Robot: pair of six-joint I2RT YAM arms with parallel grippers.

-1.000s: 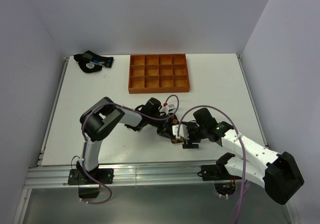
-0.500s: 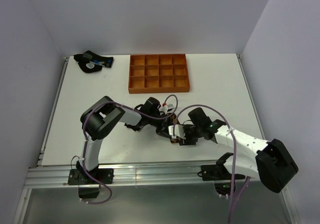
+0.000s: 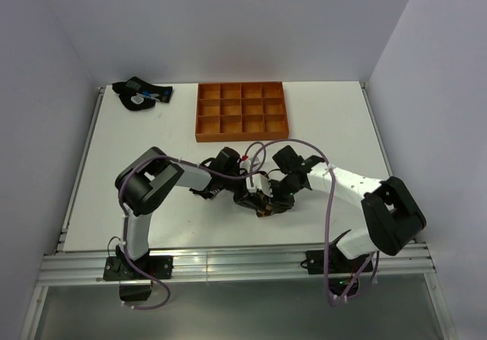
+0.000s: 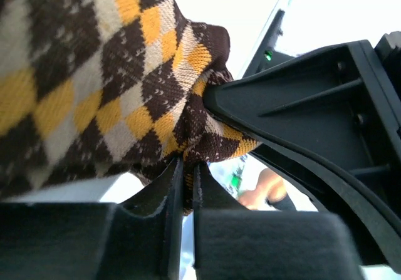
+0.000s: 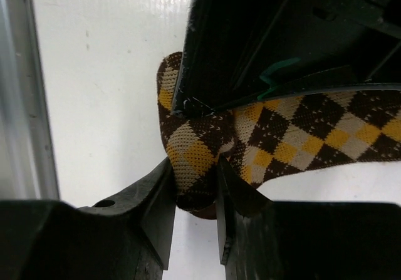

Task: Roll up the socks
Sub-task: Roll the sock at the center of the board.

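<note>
Both arms meet at the near middle of the table (image 3: 152, 203), each holding the same bunched end of the argyle sock (image 5: 301, 136). The left gripper (image 4: 186, 192) pinches a thin fold, and the right gripper (image 5: 195, 189) is clamped on a thicker fold just beside it. From that pinch the sock's length seems to trail away beneath the left gripper, though from above it is mostly hidden.

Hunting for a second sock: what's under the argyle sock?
Only bare white table shows beneath the argyle sock, pinched by the left gripper and right gripper. Anything inside its folds is covered.
</note>
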